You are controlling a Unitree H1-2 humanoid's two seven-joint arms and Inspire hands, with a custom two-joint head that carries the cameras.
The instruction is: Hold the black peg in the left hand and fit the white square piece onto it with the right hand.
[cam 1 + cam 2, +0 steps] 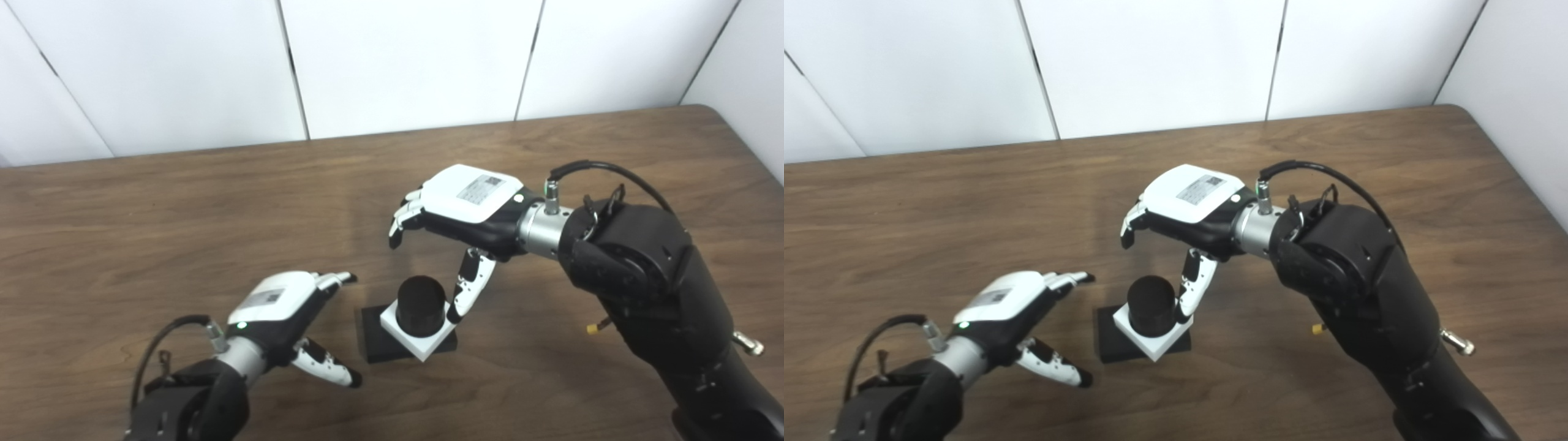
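Note:
The black peg [420, 304] stands upright on its flat black base [375, 339] near the table's front middle. The white square piece [416, 338] sits around the peg, turned at an angle to the base. My right hand [456, 211] hovers above and behind the peg with its fingers spread and holds nothing; its thumb [468, 285] points down beside the piece's right corner. My left hand [288, 312] lies low to the left of the base, open, fingers pointing toward it, apart from the base.
The brown wooden table [184, 208] runs back to white wall panels [404, 61]. My right forearm [661, 288] fills the right front of the table, and the table's right edge lies beyond it.

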